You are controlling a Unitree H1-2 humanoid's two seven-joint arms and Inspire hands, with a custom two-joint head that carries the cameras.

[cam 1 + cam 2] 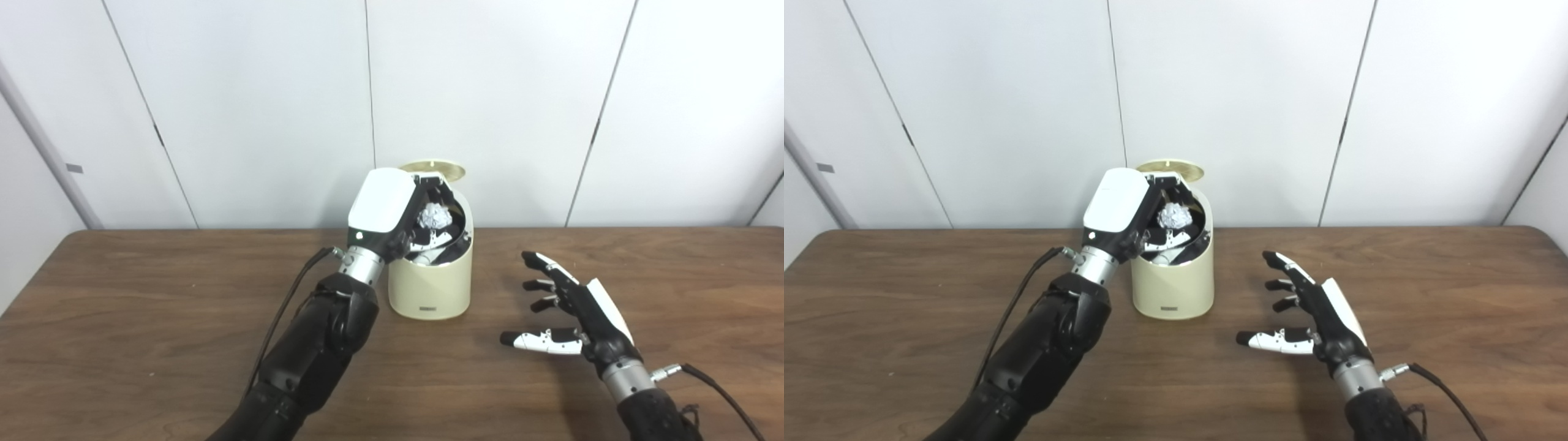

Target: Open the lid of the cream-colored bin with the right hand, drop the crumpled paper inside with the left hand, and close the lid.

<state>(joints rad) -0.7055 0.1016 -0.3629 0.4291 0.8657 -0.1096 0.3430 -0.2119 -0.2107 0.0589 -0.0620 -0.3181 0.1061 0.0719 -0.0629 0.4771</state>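
The cream-colored bin (432, 288) stands at the middle of the brown table, its round lid (433, 167) tipped up at the back. My left hand (392, 211) is held over the bin's mouth, fingers curled down inside and closing around the white crumpled paper (434, 216). My right hand (566, 312) hovers open over the table to the right of the bin, fingers spread, touching nothing.
The wooden table (153, 318) runs wide to both sides, its far edge against white wall panels (257, 104). Cables trail from both wrists. Nothing else lies on the table.
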